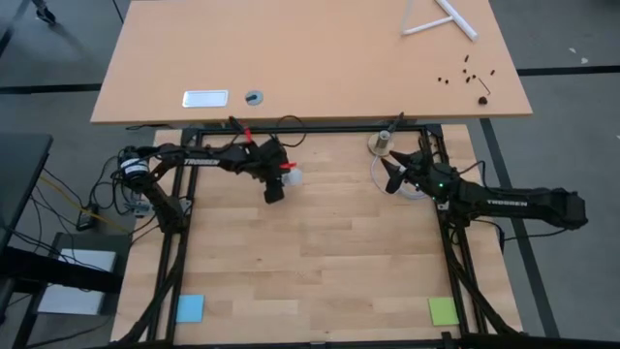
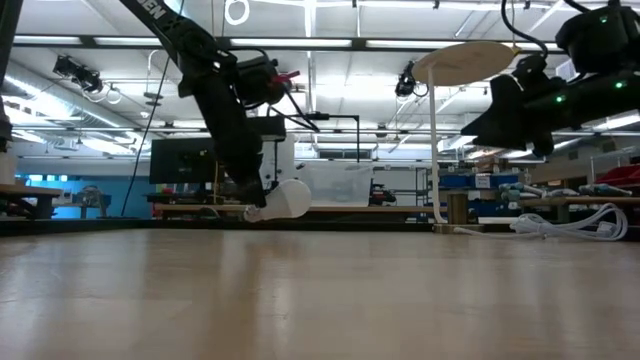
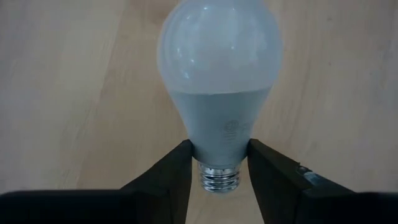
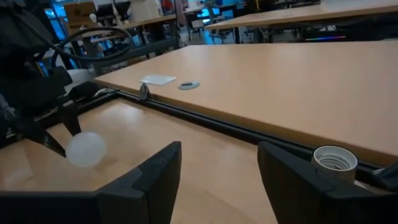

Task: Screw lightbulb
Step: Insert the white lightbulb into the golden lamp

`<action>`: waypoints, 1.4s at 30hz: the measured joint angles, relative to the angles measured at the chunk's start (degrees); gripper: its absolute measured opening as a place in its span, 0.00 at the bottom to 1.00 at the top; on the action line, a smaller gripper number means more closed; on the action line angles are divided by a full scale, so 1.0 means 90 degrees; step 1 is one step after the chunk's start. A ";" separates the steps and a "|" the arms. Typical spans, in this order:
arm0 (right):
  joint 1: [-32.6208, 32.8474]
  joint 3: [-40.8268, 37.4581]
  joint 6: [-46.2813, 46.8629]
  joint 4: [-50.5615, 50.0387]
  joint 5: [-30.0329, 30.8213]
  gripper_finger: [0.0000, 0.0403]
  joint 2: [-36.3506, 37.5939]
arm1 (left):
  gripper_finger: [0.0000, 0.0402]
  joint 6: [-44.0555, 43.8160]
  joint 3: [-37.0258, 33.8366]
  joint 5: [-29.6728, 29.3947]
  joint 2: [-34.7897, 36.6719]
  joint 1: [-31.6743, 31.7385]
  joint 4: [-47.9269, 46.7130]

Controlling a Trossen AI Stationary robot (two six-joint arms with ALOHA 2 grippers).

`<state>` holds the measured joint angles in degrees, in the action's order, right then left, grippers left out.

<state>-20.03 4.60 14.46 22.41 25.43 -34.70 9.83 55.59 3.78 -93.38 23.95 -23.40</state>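
**Helper:** Please go through the views. From above, where do you stand?

**Robot:** My left gripper (image 1: 275, 190) is at the far left part of the table (image 1: 320, 271), and the lightbulb (image 1: 291, 174) shows white just beside it. My right gripper (image 1: 388, 174) hovers near the socket (image 1: 383, 142) at the far edge; its fingers are spread and hold nothing.

**Helper:** And from table height?

**Robot:** The lightbulb (image 2: 281, 199) lies low, almost on the wood, nearly horizontal.

**Helper:** Your left wrist?

**Robot:** My two fingers (image 3: 166, 179) press the narrow neck of the lightbulb (image 3: 219, 81), just above the grey thread. So I am gripping it, and the thread stays free.

**Helper:** Your right wrist?

**Robot:** I see the open fingers (image 4: 155, 174), the socket (image 4: 334, 163) upright and near, and the lightbulb (image 4: 86, 149) well apart.

**Helper:** How to do it well?

**Robot:** I think I should lift without squeezing harder, turn the thread downward, line it up straight over the socket, and let the right gripper steady the socket.
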 joint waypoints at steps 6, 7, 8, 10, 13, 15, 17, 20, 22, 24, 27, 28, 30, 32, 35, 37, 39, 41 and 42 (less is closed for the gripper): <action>0.0000 0.0000 -0.0002 0.0109 0.0000 0.56 -0.0151 | 0.41 -0.0270 0.0000 -0.0101 0.0000 -0.0093 0.0000; 0.0000 0.0000 -0.0002 0.0126 0.0000 0.56 -0.0171 | 0.43 -0.0300 0.0000 -0.0097 0.0000 -0.0095 0.0003; 0.0000 0.0000 -0.0002 0.0135 0.0000 0.57 -0.0196 | 0.44 -0.0336 0.0000 -0.0096 0.0000 -0.0102 -0.0002; 0.0000 0.0002 0.0038 0.0142 0.0000 0.58 -0.0218 | 0.47 -0.0420 0.0000 -0.0097 0.0000 -0.0118 -0.0004; 0.0000 0.0002 0.0146 0.0156 0.0000 0.60 -0.0265 | 0.51 -0.0456 0.0000 -0.0097 0.0000 -0.0138 -0.0009; 0.0000 0.0002 0.0204 0.0174 0.0000 0.61 -0.0316 | 0.53 -0.0457 0.0000 -0.0096 0.0000 -0.0167 -0.0007; -0.0006 0.0002 0.0211 0.0265 0.0000 0.62 -0.0377 | 0.54 -0.0457 0.0000 -0.0102 0.0000 -0.0191 -0.0004; -0.0119 0.0216 0.0310 0.0391 0.0010 0.63 -0.0487 | 0.55 -0.0448 0.0058 -0.0207 0.0017 -0.0207 -0.0107; -0.0246 0.0607 0.0365 0.0214 0.0012 0.64 -0.0584 | 0.55 -0.0446 0.0173 -0.0234 0.0047 -0.0182 -0.0166; -0.0429 0.1193 0.0080 -0.0403 0.0024 0.64 -0.0827 | 0.55 -0.0413 0.0328 -0.0222 0.0087 -0.0122 -0.0196; -0.0830 0.2082 -0.0321 -0.1653 0.0030 0.65 -0.1391 | 0.55 -0.0242 0.0488 -0.0066 0.0158 -0.0029 -0.0204; -0.0975 0.2329 -0.0422 -0.2035 0.0033 0.65 -0.1613 | 0.55 -0.0174 0.0514 0.0016 0.0192 0.0004 -0.0158; -0.1287 0.2660 -0.0552 -0.2584 0.0032 0.66 -0.2064 | 0.55 -0.0110 0.0527 0.0227 0.0291 0.0098 0.0000; -0.1641 0.2749 -0.0597 -0.2739 -0.0208 0.67 -0.2476 | 0.55 -0.0106 0.0525 0.0536 0.0358 0.0210 0.0215; -0.2173 0.2761 -0.0529 -0.2623 -0.0676 0.67 -0.3079 | 0.55 -0.0117 0.0442 0.1168 0.0413 0.0398 0.0640; -0.2445 0.2761 -0.0511 -0.2392 -0.0716 0.68 -0.3481 | 0.55 -0.0123 0.0395 0.1603 0.0408 0.0519 0.0996; -0.2649 0.2761 -0.0521 -0.2065 -0.0758 0.68 -0.3850 | 0.55 -0.0163 0.0335 0.2047 0.0408 0.0613 0.1342; -0.2776 0.2761 -0.0599 -0.1666 -0.0787 0.67 -0.4225 | 0.55 -0.0194 0.0274 0.2345 0.0408 0.0683 0.1721; -0.2828 0.2761 -0.0605 -0.1511 -0.0782 0.67 -0.4410 | 0.55 -0.0263 0.0246 0.2439 0.0408 0.0714 0.1884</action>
<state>-45.49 29.45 9.02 8.82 18.39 -74.39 7.46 57.80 25.73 -89.71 30.37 -6.44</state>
